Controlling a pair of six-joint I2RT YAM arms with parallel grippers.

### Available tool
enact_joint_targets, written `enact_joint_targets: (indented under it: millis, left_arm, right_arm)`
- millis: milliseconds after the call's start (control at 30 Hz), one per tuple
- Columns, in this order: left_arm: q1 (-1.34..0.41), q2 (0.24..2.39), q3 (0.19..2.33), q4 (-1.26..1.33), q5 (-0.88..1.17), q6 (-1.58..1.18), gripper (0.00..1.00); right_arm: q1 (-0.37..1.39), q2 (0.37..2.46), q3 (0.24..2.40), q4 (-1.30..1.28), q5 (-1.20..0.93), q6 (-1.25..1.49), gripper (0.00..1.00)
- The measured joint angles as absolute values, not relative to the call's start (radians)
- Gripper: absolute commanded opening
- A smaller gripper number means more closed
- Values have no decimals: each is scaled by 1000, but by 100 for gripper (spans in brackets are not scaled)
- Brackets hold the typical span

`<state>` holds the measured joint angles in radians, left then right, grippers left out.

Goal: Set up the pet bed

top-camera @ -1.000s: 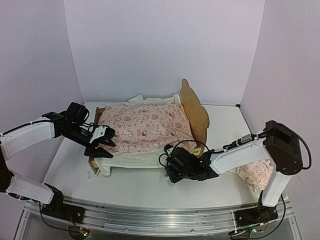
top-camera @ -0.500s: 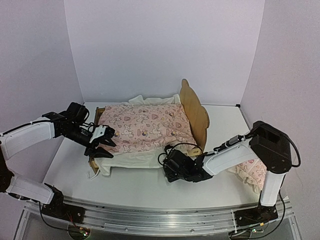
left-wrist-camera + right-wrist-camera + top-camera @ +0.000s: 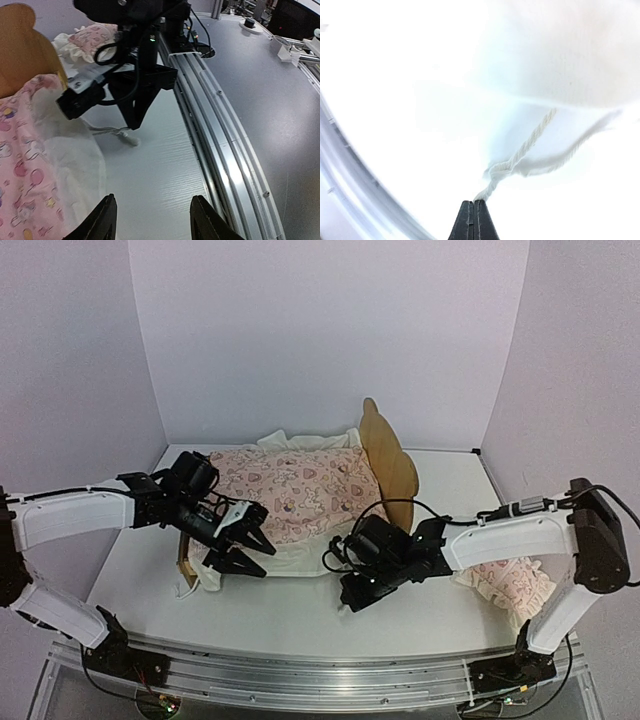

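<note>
Just beyond the right hand (image 3: pixel 473 204) stands the bed (image 3: pixel 392 468); that hand pinches a white cord (image 3: pixel 517 155), probably to tie bedding (image 3: pixel 300 485) down, while the left hand (image 3: pixel 243 546) is half open alongside.

quilt (image 3: pixel 300 490): pink, bunny print | pet bed (image 3: pixel 392 468): pale wood | cord (image 3: pixel 497 171): white
</note>
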<state>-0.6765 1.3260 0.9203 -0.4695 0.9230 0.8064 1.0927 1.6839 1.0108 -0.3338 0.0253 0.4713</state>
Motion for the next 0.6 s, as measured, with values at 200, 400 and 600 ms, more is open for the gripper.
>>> enact_joint_targets:
  millis: [200, 400, 600]
  left_arm:
    - [-837, 1418, 848, -214, 922, 655, 50]
    - [-979, 1550, 691, 278, 802, 534, 57]
    - [-1013, 1791, 702, 639, 588, 558, 60]
  right_arm:
    - [1067, 1593, 1023, -415, -39, 472, 0]
    - [1031, 1557, 1013, -435, -95, 475, 0]
    - [1013, 1545, 977, -437, -147, 477, 0]
